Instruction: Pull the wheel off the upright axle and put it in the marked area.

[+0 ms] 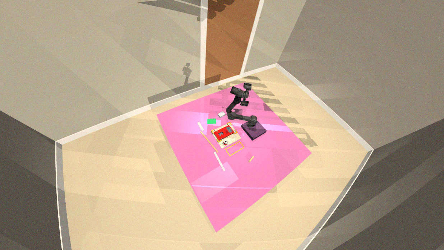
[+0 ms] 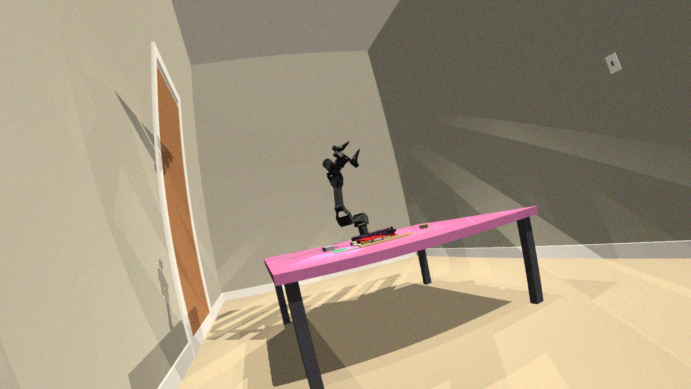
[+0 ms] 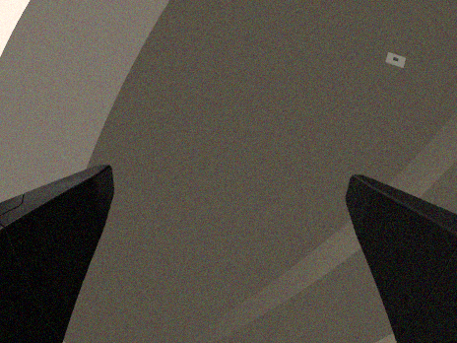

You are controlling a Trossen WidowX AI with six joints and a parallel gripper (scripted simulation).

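The wheel, a tiny dark ring [image 1: 225,142] with a white centre, appears at the lower corner of a cream board [image 1: 235,138] in the top view. It seems to be around the upright axle, but the view is too small to tell how it sits. The marked area is a yellow rectangular outline [image 1: 236,151] on the pink table [image 1: 264,167] [image 2: 401,242], beside the board. My gripper [image 1: 246,95] [image 2: 353,146] [image 3: 233,183] is wide open and empty, high above the table and far from the wheel. The wrist view shows only walls between the fingers, with no wheel or board.
A red plate [image 1: 229,133] with grey parts lies on the board. A green pad [image 1: 211,121] and a white block [image 1: 221,114] are behind it. A long tan strip [image 1: 209,142], white strips [image 1: 219,161] and a small tan block [image 1: 251,158] lie around. The arm's dark base [image 1: 253,132] stands beside the board.
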